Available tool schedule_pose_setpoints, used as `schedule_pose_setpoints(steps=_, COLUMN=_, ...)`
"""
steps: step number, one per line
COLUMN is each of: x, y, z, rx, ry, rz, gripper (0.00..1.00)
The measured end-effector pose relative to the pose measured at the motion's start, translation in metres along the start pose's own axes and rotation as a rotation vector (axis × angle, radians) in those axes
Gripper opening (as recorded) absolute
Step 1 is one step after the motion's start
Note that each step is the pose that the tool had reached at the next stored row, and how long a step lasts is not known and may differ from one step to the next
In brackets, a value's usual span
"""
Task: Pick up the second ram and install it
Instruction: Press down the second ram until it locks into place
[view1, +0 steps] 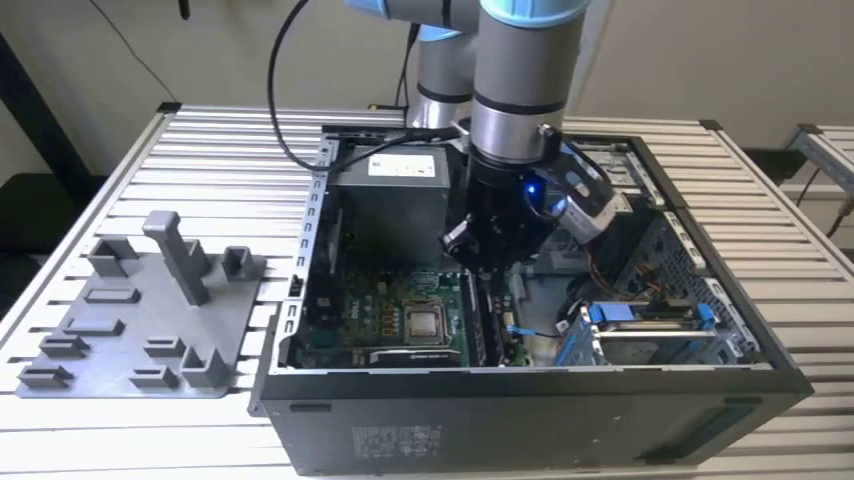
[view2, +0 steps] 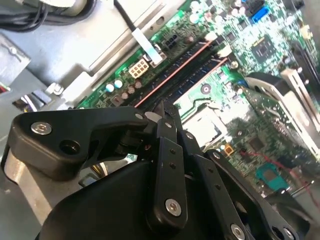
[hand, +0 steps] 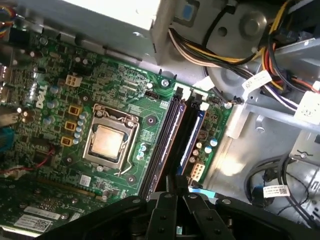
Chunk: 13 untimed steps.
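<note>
- The gripper (view1: 483, 262) hangs inside the open computer case (view1: 747, 355), just right of the exterior view's centre, low over the motherboard (view1: 380, 320).
- In both wrist views its black fingers (hand: 167, 200) are pressed together, tips meeting with almost no gap; whether anything thin sits between them I cannot tell.
- The second ram (hand: 166, 142) appears as a long dark stick standing on edge in a memory slot, running straight away from the fingertips; in the exterior view it lies just under the gripper (view1: 483, 325).
- A parallel slot (hand: 194, 131) with a white end lies just beside it; I cannot tell whether it holds a stick.
- The processor socket (hand: 109, 142) sits near the slots, on the side away from the bundled cables (hand: 210, 47).
- A grey plastic tray (view1: 140, 310) with upright posts rests on the slatted table (view1: 227, 150), at the exterior view's left, well apart from the gripper.
</note>
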<state>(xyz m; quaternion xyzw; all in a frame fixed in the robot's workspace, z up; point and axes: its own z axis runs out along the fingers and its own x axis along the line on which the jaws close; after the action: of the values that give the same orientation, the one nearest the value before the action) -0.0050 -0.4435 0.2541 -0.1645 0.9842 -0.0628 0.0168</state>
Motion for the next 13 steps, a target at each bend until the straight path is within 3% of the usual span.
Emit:
schedule_pose_setpoints(steps=4, x=0.0003, y=0.0003, z=0.0016, rx=-0.0271, ry=-0.0161, rz=-0.052, gripper=0.11)
schedule_pose_setpoints(steps=8, x=0.001, y=0.0007, z=0.0029, rx=-0.0452, ry=-0.0265, rz=-0.089, gripper=0.11)
schedule_pose_setpoints(steps=10, x=0.0013, y=0.0009, z=0.0034, rx=-0.0524, ry=-0.0298, rz=-0.109, gripper=0.11)
schedule_pose_setpoints(steps=13, x=0.0013, y=0.001, z=0.0037, rx=-0.0604, ry=-0.0281, rz=-0.137, gripper=0.11)
